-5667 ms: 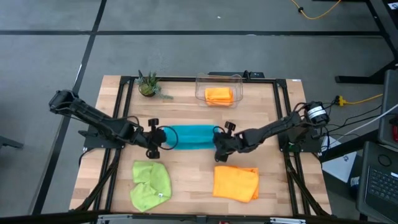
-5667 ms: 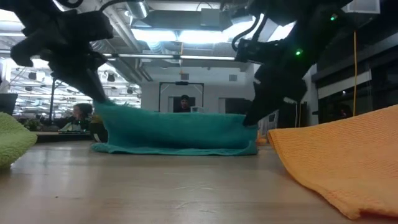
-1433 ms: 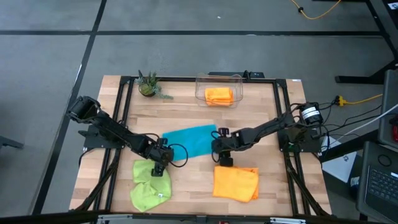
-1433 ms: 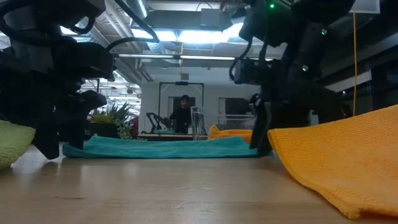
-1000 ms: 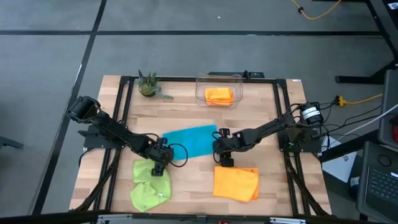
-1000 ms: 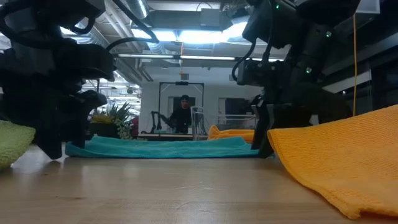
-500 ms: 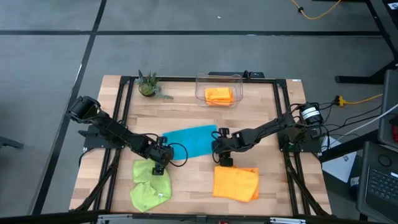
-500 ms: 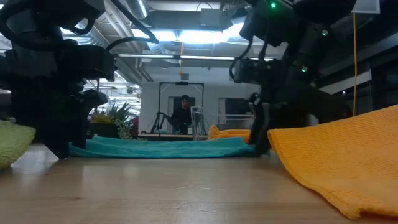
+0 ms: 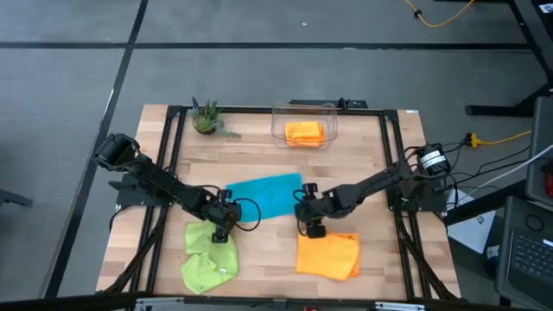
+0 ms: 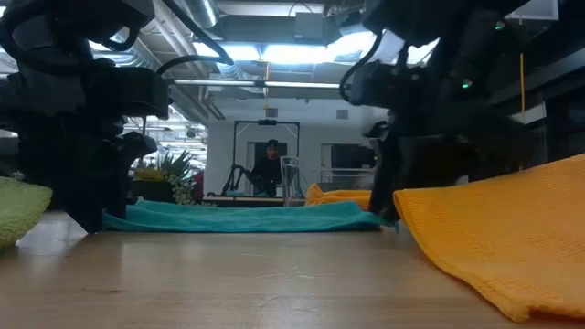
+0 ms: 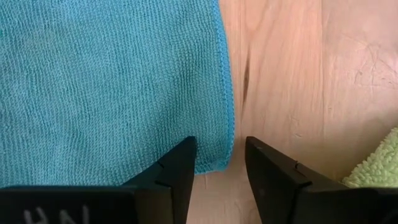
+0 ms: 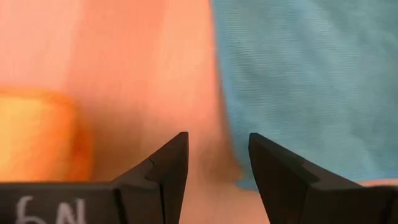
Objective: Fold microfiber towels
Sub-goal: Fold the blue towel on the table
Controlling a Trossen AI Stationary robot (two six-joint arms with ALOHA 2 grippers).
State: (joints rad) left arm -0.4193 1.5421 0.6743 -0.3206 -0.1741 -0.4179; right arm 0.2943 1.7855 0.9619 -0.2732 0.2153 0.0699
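Two open claws at teal towel (image 9: 262, 195) corners

Grey floor (image 9: 259, 69) crossed by dark seams surrounds the wooden desk (image 9: 259, 160) — yellow cable (image 9: 445, 17) trails at the far edge. Beyond the desk: ceiling light strips (image 10: 274, 53), exposed pipes, a dark-framed doorway (image 10: 267, 151) — a person (image 10: 268, 169) stands there.

Low view: orange towel (image 10: 494, 233) cut off at pic's right edge, lime green towel (image 10: 20, 212) at left. Right wrist view is blurry w/ teal towel (image 12: 305, 87) running off-frame.
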